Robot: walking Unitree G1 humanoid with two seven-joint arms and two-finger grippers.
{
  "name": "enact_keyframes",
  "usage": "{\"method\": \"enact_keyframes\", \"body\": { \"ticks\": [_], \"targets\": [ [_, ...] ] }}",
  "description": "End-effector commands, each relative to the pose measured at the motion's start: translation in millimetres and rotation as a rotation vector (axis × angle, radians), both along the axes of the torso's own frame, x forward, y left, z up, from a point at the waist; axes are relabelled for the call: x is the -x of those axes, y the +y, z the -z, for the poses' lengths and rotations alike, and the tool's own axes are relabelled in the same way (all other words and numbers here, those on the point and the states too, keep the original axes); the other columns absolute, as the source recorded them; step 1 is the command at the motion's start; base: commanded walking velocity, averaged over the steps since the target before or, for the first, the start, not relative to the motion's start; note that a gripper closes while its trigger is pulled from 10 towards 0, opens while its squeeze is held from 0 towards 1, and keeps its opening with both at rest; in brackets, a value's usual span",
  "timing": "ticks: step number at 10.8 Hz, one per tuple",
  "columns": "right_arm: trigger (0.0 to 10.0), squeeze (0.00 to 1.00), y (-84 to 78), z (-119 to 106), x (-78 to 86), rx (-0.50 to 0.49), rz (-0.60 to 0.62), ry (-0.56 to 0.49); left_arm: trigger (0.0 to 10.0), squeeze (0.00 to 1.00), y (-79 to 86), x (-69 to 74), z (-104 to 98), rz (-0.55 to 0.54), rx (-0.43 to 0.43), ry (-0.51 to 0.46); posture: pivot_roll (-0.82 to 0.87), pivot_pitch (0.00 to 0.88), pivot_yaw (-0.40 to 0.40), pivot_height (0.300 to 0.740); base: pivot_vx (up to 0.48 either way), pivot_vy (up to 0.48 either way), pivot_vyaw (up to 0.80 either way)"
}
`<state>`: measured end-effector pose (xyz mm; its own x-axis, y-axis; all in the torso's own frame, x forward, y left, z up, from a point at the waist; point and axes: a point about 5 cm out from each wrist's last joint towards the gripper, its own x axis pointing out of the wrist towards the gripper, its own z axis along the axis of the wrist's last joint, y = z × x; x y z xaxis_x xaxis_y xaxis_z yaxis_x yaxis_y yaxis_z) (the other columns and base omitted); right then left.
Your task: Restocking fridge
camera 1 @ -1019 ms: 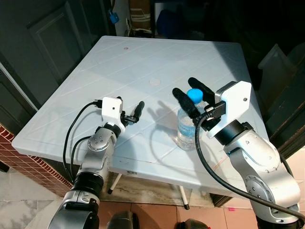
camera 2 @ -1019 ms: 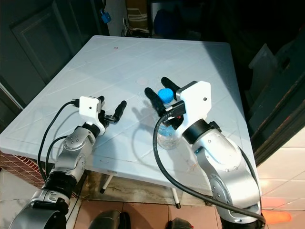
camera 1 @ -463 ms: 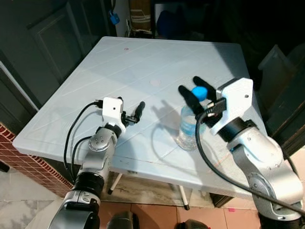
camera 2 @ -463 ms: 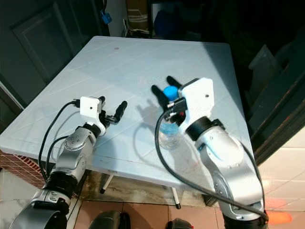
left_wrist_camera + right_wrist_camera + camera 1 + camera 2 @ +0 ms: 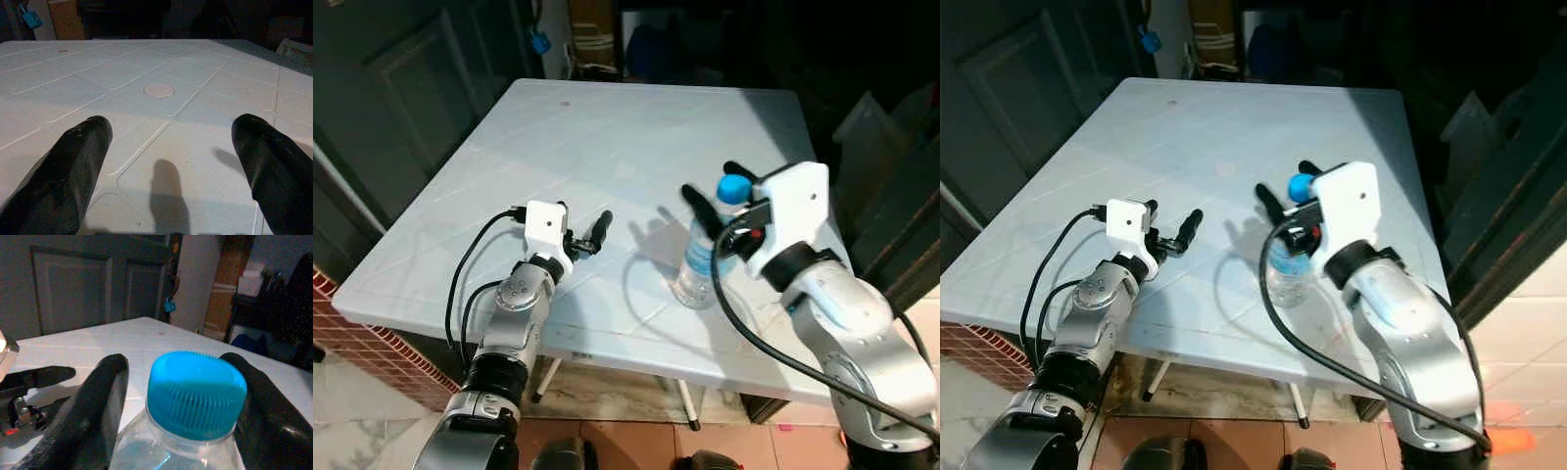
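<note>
Bottle: clear water bottle (image 5: pixel 702 257) with blue cap (image 5: pixel 733 187) stands upright on the white table (image 5: pixel 558 137), near its front edge, at about 4 o'clock from the centre.
Right gripper (image 5: pixel 717 199): fingers parted, one on either side of the bottle's neck; contact unclear.
Left gripper (image 5: pixel 171 161): spread wide, empty, low over the table, at 9 o'clock from the bottle.

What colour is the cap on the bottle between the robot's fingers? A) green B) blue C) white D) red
B: the bottle between the right gripper's fingers has a bright blue cap.
</note>
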<state>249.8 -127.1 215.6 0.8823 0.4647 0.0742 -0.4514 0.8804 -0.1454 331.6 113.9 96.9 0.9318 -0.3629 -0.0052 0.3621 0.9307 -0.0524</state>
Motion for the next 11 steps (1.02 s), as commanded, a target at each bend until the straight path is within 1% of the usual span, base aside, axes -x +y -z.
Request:
{"method": "enact_keyframes", "body": {
  "ticks": [1,2,3,4,5,6,7,8,9,10,11],
  "targets": [
    [10.0,1.0,3.8,4.8,-0.7,-0.002,-0.013,0.051,10.0,0.0,0.5,-0.2,0.1,0.009,-0.003,0.007,-0.1,0.0,0.076,0.74,0.0,0.0,0.0],
    [10.0,1.0,4.7,3.3,-1.5,-0.016,-0.013,0.057,10.0,0.0,-0.6,0.1,0.6,0.012,-0.003,0.009,-0.1,0.0,0.075,0.74,0.0,0.0,0.0],
    [4.0,0.07,5.8,-0.3,-3.8,-0.051,-0.012,0.065,10.0,0.0,-1.6,0.7,1.5,0.017,-0.002,0.014,-0.09,0.0,0.073,0.74,0.0,0.0,0.0],
    [0.0,0.0,6.5,-2.6,-4.8,-0.062,-0.015,0.065,10.0,0.0,-1.5,1.0,1.9,0.018,-0.003,0.016,-0.09,0.0,0.072,0.74,0.0,0.0,0.0],
    [0.0,0.0,7.9,-6.2,-6.2,-0.058,-0.025,0.054,10.0,0.0,-0.9,1.2,2.3,0.017,-0.004,0.017,-0.09,0.0,0.071,0.74,0.0,0.0,0.0],
    [0.9,0.0,9.3,-10.4,-7.5,-0.06,-0.036,0.042,10.0,0.0,-0.5,1.0,2.1,0.018,-0.006,0.017,-0.09,0.0,0.071,0.74,0.0,0.0,0.0],
    [3.1,0.0,10.2,-12.7,-7.6,-0.056,-0.045,0.036,10.0,0.0,-0.5,0.7,1.5,0.019,-0.006,0.015,-0.09,0.0,0.071,0.74,0.0,0.0,0.0],
    [3.2,0.0,11.6,-15.5,-6.6,-0.057,-0.061,0.03,10.0,0.0,-1.3,0.4,1.1,0.022,-0.005,0.014,-0.09,0.0,0.069,0.74,0.0,0.0,0.0],
    [0.4,0.0,12.8,-18.6,-5.6,-0.06,-0.072,0.018,10.0,0.0,-2.0,0.4,1.1,0.023,-0.004,0.014,-0.1,0.0,0.068,0.74,0.0,0.0,0.0],
    [0.0,0.0,13.5,-20.1,-5.4,-0.06,-0.08,0.012,10.0,0.0,-2.4,0.4,1.3,0.024,-0.004,0.014,-0.1,0.0,0.067,0.74,0.0,0.0,0.0],
    [0.0,0.0,13.2,-19.8,-5.4,-0.052,-0.083,0.008,10.0,0.0,-3.0,0.1,1.0,0.023,-0.003,0.013,-0.1,0.0,0.065,0.74,0.0,0.0,0.0]
  ]
}}
